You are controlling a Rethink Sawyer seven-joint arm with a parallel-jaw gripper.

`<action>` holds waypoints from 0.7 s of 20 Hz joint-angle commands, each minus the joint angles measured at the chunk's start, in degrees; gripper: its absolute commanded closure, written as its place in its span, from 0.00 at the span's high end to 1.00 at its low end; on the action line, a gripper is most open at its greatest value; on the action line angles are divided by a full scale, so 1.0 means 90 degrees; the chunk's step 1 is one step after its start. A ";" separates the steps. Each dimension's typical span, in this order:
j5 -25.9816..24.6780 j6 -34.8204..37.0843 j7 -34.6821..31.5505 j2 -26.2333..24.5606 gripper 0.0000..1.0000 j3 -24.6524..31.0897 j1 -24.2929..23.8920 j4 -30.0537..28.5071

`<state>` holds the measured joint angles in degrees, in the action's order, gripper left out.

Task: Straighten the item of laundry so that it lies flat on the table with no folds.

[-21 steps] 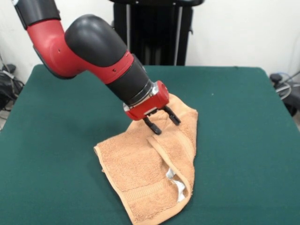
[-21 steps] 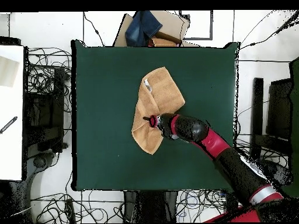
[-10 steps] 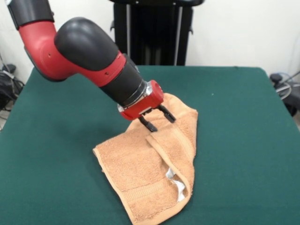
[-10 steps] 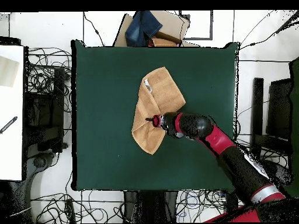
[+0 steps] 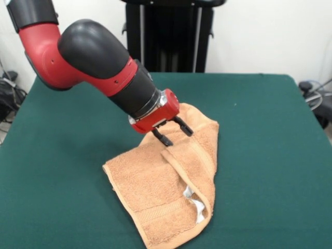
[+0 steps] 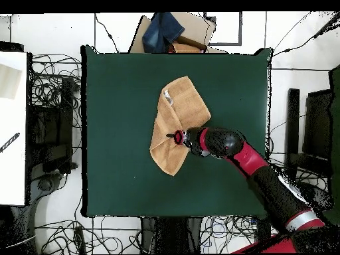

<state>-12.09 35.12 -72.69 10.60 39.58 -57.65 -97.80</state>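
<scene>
The orange-tan towel (image 5: 161, 189) lies on the green table (image 5: 270, 155), folded over itself, with a raised fold ridge running down its middle and a small white label (image 5: 196, 206) near its right front edge. In the overhead view the towel (image 6: 174, 123) sits near the table's (image 6: 119, 119) middle. My gripper (image 5: 175, 136) hovers over the towel's far part, open, its two black fingers (image 5: 162, 138) spread with nothing between them. In the overhead view the gripper (image 6: 174, 137) is above the towel's middle.
A cardboard box with blue cloth (image 6: 169, 32) stands beyond the table's top edge in the overhead view. Cables (image 6: 53, 99) lie on the floor around the table. A black stand (image 5: 168, 36) rises behind the table.
The arm has swung a little to the left in the front view, carrying the open gripper with it. The towel has not moved.
</scene>
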 commanded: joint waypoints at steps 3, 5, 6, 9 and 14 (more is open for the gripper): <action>-0.0173 -0.0322 -0.0479 0.0008 1.00 -0.0306 0.0164 0.0242; -0.0184 -0.0400 -0.0530 0.0011 1.00 -0.0310 0.0203 0.0227; -0.0188 -0.0439 -0.0553 0.0012 1.00 -0.0309 0.0212 0.0207; -0.0191 -0.0502 -0.0600 0.0025 1.00 -0.0316 0.0223 0.0187; -0.0161 -0.0444 -0.0578 0.0003 1.00 -0.0312 0.0251 0.0279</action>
<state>-12.09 35.10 -72.69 10.60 39.58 -57.43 -97.80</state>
